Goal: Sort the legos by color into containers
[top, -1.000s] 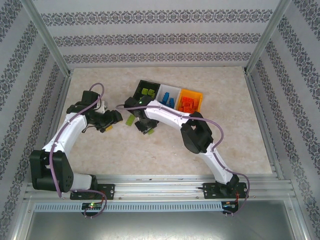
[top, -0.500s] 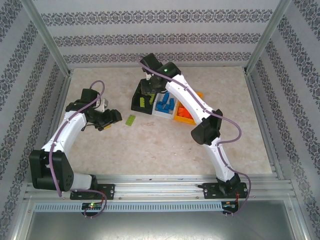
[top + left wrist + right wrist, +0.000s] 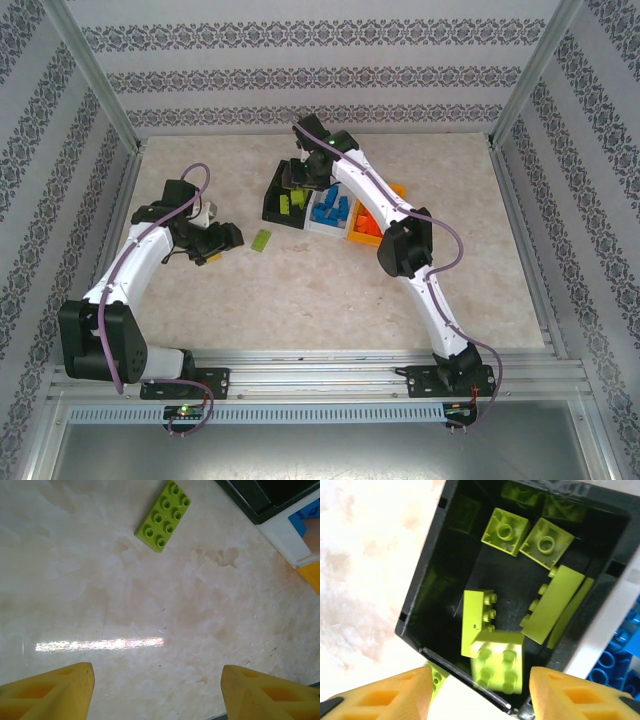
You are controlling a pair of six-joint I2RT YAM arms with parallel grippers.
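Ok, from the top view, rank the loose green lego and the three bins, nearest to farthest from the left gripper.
1. Green lego, on the table, right of the left gripper.
2. Black bin, row's left end.
3. White bin, middle.
4. Orange bin, right end.

Pale marbled surface [image 3: 300, 290]. Three joined bins [image 3: 271, 211] stand on it mid-far, in a skewed row: black, white, orange. One lime brick [image 3: 261, 238] lies flat, studs up, near black bin's corner, apart.
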